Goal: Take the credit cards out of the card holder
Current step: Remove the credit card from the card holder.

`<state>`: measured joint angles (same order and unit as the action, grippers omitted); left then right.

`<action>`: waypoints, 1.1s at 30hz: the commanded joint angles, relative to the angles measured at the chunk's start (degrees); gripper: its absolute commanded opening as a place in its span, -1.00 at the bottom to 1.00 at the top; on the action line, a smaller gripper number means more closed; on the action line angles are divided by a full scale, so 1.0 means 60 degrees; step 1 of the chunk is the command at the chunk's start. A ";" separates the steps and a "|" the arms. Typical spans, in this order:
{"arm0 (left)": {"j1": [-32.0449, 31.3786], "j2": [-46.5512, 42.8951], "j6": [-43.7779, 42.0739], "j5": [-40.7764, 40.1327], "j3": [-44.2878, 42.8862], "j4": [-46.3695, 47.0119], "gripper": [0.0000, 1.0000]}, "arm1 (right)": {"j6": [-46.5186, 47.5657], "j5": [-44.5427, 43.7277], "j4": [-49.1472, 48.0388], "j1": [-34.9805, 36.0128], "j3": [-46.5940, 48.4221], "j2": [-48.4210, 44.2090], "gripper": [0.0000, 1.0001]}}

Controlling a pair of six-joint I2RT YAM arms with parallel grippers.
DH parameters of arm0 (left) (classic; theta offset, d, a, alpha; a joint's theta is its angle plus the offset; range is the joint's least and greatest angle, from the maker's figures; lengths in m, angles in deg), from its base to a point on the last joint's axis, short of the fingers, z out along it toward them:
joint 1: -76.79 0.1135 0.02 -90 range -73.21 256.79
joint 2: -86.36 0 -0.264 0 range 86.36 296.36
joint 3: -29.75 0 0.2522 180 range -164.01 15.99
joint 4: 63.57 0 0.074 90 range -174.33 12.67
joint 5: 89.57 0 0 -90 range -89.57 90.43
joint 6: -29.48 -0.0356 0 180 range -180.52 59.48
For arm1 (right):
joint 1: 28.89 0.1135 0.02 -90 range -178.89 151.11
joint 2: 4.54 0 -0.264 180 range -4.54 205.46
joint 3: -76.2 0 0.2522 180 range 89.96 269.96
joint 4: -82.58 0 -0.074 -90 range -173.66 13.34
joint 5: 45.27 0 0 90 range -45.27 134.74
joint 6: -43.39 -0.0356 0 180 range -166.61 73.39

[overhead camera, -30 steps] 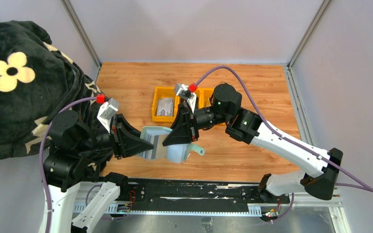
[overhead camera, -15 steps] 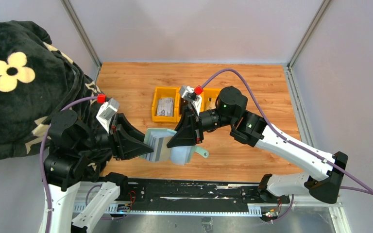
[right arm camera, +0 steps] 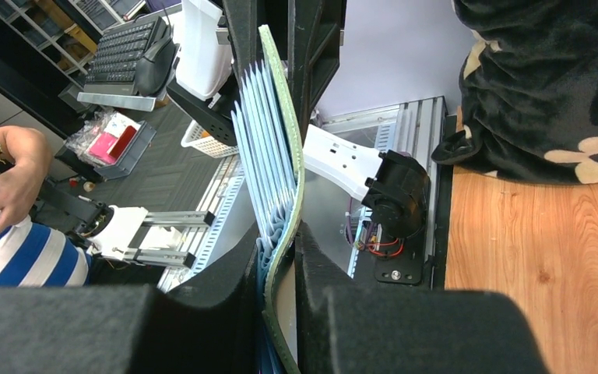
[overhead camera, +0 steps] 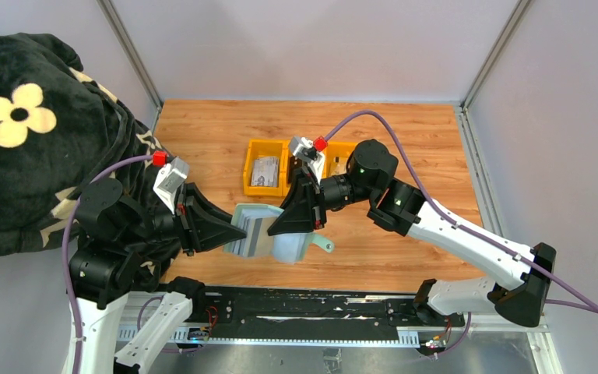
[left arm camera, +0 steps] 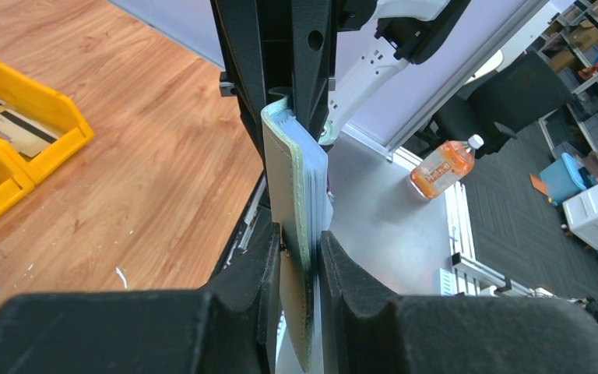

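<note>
L tool (left arm camera: 300, 238), R tool (right arm camera: 279, 234) grip card holder (overhead camera: 290, 248); its cards hidden.

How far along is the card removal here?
Done: a silver-grey card and a beige card lie in the yellow tray. In hand: left hand and right hand both clamp the card holder. Left: unclear whether cards remain in its pockets.

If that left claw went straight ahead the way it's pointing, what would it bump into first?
Most likely the right gripper. It sits directly ahead of the left gripper, clamped on the far end of the card holder that both grip between them.
</note>
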<state>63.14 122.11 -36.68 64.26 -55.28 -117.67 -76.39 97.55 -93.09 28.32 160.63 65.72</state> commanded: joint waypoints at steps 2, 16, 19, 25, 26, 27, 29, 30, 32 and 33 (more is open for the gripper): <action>-0.0032 -0.0084 -0.0064 -0.0224 -0.0052 0.0164 -1.00 | -0.0247 0.0578 -0.0885 -0.0042 -0.0059 -0.0281 -0.93; -0.0040 -0.0241 -0.2390 -0.2524 -0.0893 -0.1054 -1.00 | 0.0622 -0.0057 0.0939 -0.0101 0.0071 -0.0712 0.38; -0.0041 -0.0269 -0.2285 -0.2467 -0.0926 -0.1063 -1.00 | 0.0544 0.0068 0.0949 -0.0101 0.0153 -0.0610 0.35; -0.0040 -0.0275 -0.2206 -0.2468 -0.0959 -0.1050 -1.00 | 0.0616 0.0147 0.1007 -0.0102 0.0056 -0.0854 0.44; -0.0041 -0.0272 -0.2150 -0.2498 -0.0967 -0.1022 -1.00 | 0.0646 0.0134 0.1022 -0.0102 0.0051 -0.0907 0.44; -0.0047 -0.0254 -0.2078 -0.2475 -0.0960 -0.0982 -1.00 | 0.0668 0.0094 0.1060 -0.0101 0.0054 -0.0916 0.41; -0.0038 -0.0226 -0.1839 -0.2366 -0.0935 -0.0827 -1.00 | 0.0638 -0.0031 0.1151 -0.0101 0.0110 -0.0897 0.24; -0.0039 -0.0217 -0.1703 -0.2275 -0.0910 -0.0734 -1.00 | 0.0629 -0.0148 0.1305 -0.0101 0.0190 -0.0833 0.14; -0.0048 -0.0225 -0.1443 -0.2146 -0.0879 -0.0552 -1.00 | 0.0732 -0.0547 0.1968 -0.0101 0.0481 -0.0618 -0.08; -0.0044 -0.0217 -0.1366 -0.2064 -0.0887 -0.0482 -1.00 | 0.0814 -0.0743 0.2372 -0.0101 0.0657 -0.0470 -0.20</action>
<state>63.06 120.80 -47.39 51.61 -59.82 -124.29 -72.59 95.85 -85.13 28.04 160.72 61.81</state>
